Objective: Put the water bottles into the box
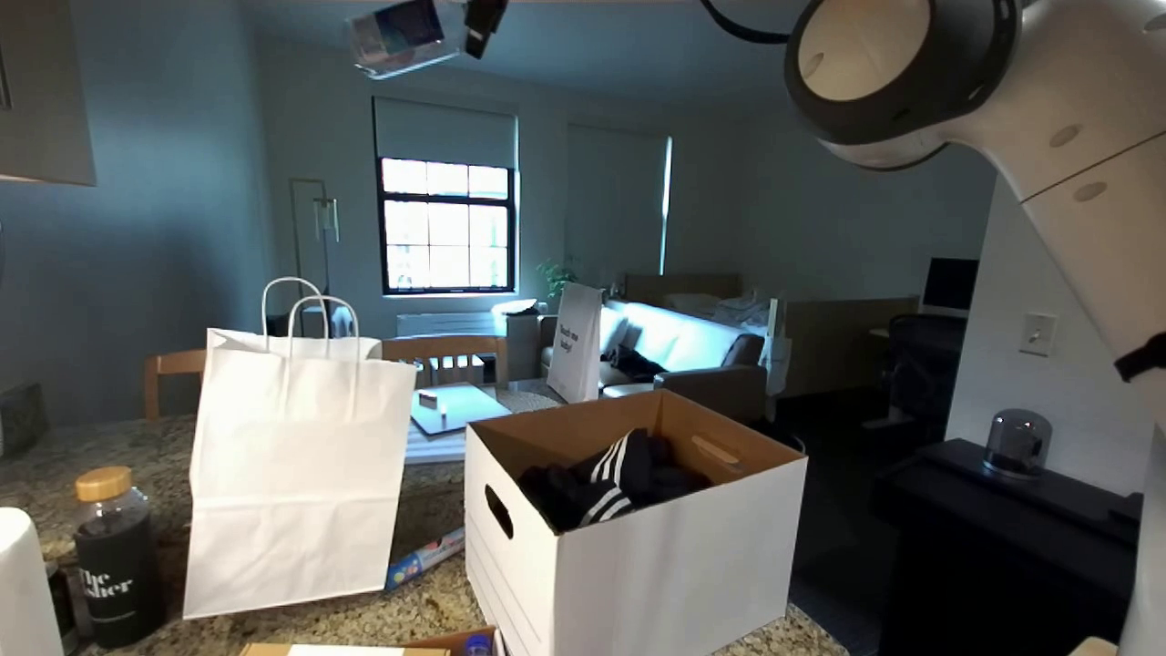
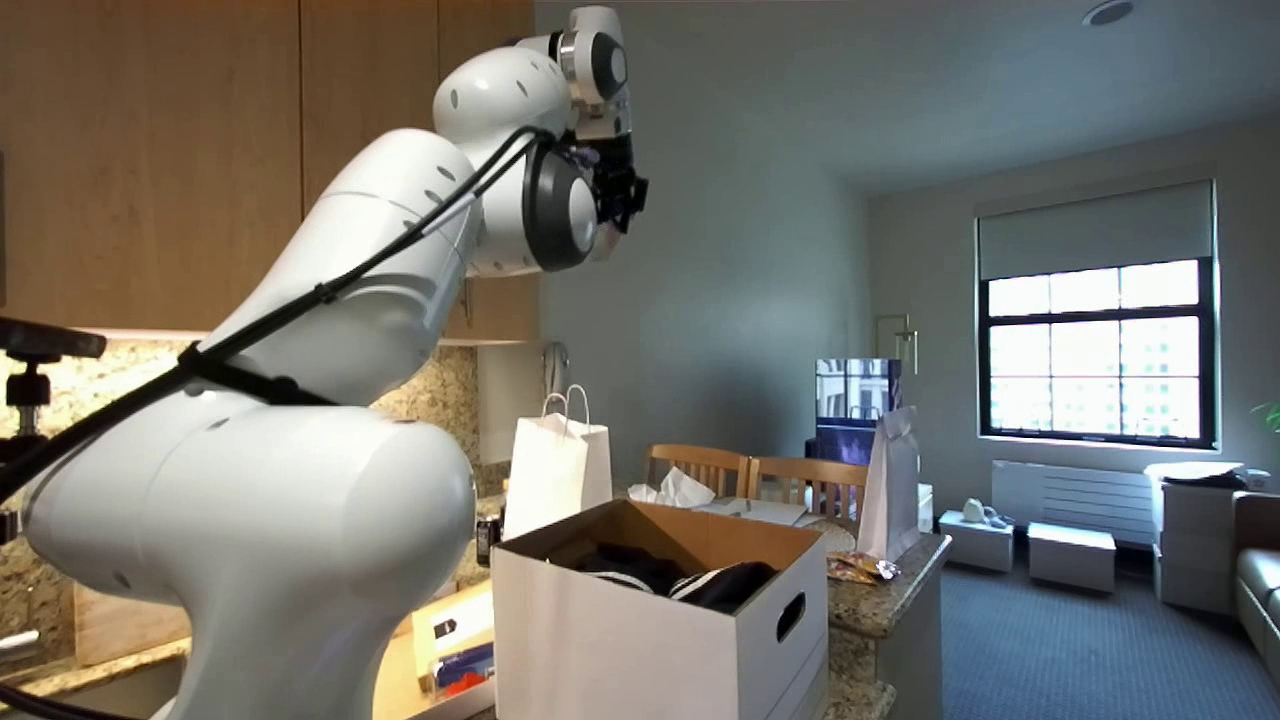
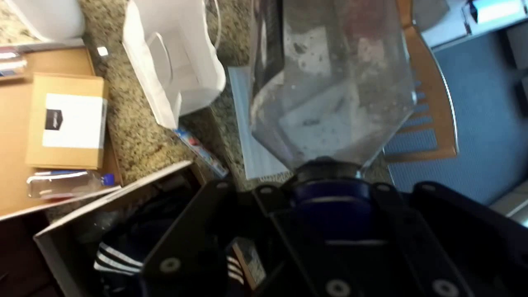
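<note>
High in the wrist view, a clear water bottle (image 3: 330, 103) stretches away from my gripper (image 3: 326, 192), which is shut on its dark blue cap (image 3: 332, 206). That bottle (image 1: 401, 41) hangs tilted at the top edge of an exterior view, far above the counter. Lower left in the wrist view, a second water bottle (image 3: 66, 184) with a blue cap lies in a cardboard tray, and part of another water bottle (image 3: 11, 66) shows there. The white box (image 1: 674, 574) stands with its top uncovered, dark striped cloth (image 1: 619, 474) inside. A blurred clear shape (image 3: 97, 225) sits inside too.
A white paper bag (image 1: 301, 474) with handles stands beside the box, near a dark jar (image 1: 114, 565) with a pale lid. The cardboard tray (image 3: 14, 136) also holds a small carton (image 3: 68, 119). A blue printed tube (image 1: 424, 556) lies between bag and box. Another tall bag (image 2: 890, 490) stands behind.
</note>
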{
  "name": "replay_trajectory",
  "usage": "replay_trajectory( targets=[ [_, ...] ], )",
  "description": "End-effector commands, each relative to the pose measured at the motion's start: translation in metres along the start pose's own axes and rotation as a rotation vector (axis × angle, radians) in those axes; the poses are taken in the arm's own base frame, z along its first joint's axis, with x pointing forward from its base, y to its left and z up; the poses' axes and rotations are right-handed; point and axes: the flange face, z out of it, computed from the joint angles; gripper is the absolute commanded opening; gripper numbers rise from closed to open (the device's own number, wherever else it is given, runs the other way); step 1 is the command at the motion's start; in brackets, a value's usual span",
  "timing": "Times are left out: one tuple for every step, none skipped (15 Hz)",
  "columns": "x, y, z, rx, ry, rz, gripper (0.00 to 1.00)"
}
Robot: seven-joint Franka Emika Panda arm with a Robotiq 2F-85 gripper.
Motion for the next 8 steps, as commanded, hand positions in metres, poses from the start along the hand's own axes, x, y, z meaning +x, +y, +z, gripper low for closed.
replay_trajectory(
  targets=[
    [0.044,-0.014,-0.025,0.041,0.189,0.088,0.06],
    [0.056,-0.015,-0.029,0.041,0.249,0.111,0.06],
    [0.068,-0.014,-0.035,0.038,0.313,0.128,0.06],
    [0.076,-0.011,-0.036,0.023,0.375,0.138,0.06],
    [0.084,-0.007,-0.038,0.011,0.437,0.152,0.06],
    [0.092,-0.003,-0.04,-0.008,0.498,0.165,0.06],
    [0.1,0.003,-0.042,-0.038,0.558,0.18,0.06],
    [0.107,0.009,-0.044,-0.071,0.614,0.196,0.06]
  ],
)
